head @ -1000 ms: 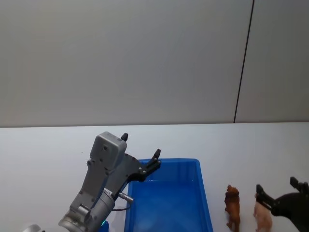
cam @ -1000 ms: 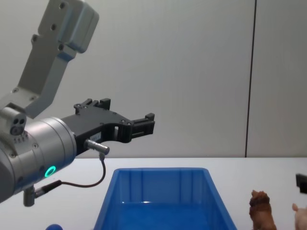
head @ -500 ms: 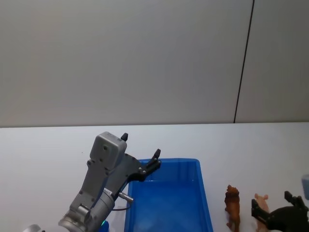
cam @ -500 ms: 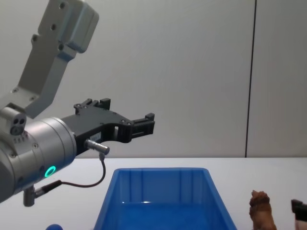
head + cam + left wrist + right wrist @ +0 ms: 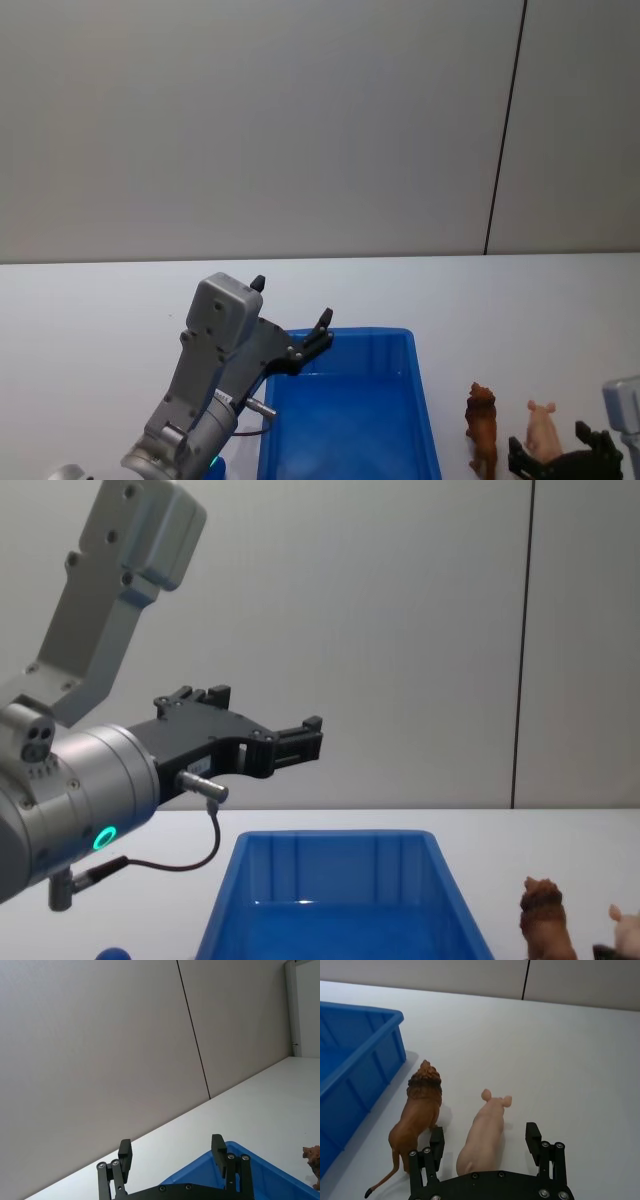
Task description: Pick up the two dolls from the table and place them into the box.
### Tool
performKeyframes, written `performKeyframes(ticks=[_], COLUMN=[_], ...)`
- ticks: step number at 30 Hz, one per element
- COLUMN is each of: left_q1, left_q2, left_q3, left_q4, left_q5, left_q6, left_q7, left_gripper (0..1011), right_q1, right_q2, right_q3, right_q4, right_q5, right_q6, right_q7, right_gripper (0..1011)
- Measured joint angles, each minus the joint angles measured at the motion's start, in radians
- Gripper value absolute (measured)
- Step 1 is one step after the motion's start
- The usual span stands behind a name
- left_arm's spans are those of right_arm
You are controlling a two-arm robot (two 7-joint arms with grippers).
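Observation:
Two dolls stand on the white table (image 5: pixel 100 320) to the right of the blue box (image 5: pixel 340 410): a reddish-brown lion (image 5: pixel 482 425) and, beside it, a pale pink pig (image 5: pixel 543 430). My right gripper (image 5: pixel 550 455) is open, low behind the pig. In the right wrist view its fingers (image 5: pixel 436 1137) straddle the rear of the pig (image 5: pixel 485 1132), one finger standing between the pig and the lion (image 5: pixel 417 1117). My left gripper (image 5: pixel 290 305) hangs open and empty above the box's far left corner.
A small blue ball (image 5: pixel 113 953) lies left of the box (image 5: pixel 340 880) at the near edge. Bare white tabletop (image 5: pixel 570 1050) stretches beyond and to the right of the dolls. A grey wall stands behind the table.
My right gripper has drawn back toward the near edge and dropped lower, uncovering the pig, and now sits behind it. The left arm and both dolls have not moved.

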Motion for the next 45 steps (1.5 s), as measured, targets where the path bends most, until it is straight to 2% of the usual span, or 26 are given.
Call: performKeyframes(ticks=[2,6,14,16,18,19,21,25,36,45], left_q1=[0.0,0.0,0.0,0.0,0.0,0.0,0.0,0.0,0.0,0.0], left_q2=[0.0,0.0,0.0,0.0,0.0,0.0,0.0,0.0,0.0,0.0], left_q3=[0.0,0.0,0.0,0.0,0.0,0.0,0.0,0.0,0.0,0.0], left_q4=[0.0,0.0,0.0,0.0,0.0,0.0,0.0,0.0,0.0,0.0], left_q5=[0.0,0.0,0.0,0.0,0.0,0.0,0.0,0.0,0.0,0.0], left_q6=[0.0,0.0,0.0,0.0,0.0,0.0,0.0,0.0,0.0,0.0], left_q7=[0.0,0.0,0.0,0.0,0.0,0.0,0.0,0.0,0.0,0.0], left_gripper=[1001,1001,1001,1001,1001,1001,1001,1001,1001,1001], right_q1=[0.0,0.0,-0.011,-0.015,-0.02,-0.021,-0.026,-0.032,-0.049,-0.048], right_q2=[-0.005,-0.01,-0.017,-0.017,-0.017,-0.017,-0.017,-0.014,-0.008,-0.007], right_q3=[-0.002,-0.003,-0.005,-0.005,-0.005,-0.005,-0.006,-0.005,-0.005,-0.008], right_q4=[0.006,0.013,0.017,0.014,0.008,0.006,0.0,-0.011,-0.045,-0.083], right_q5=[0.0,0.001,0.007,0.006,0.002,0.0,-0.008,-0.021,-0.061,-0.085], right_q6=[0.009,0.02,0.035,0.035,0.033,0.031,0.025,0.014,-0.031,-0.074], right_q7=[-0.005,-0.013,-0.03,-0.034,-0.037,-0.038,-0.041,-0.044,-0.043,0.004], right_gripper=[1001,931,676,651,560,560,475,380,380,380])
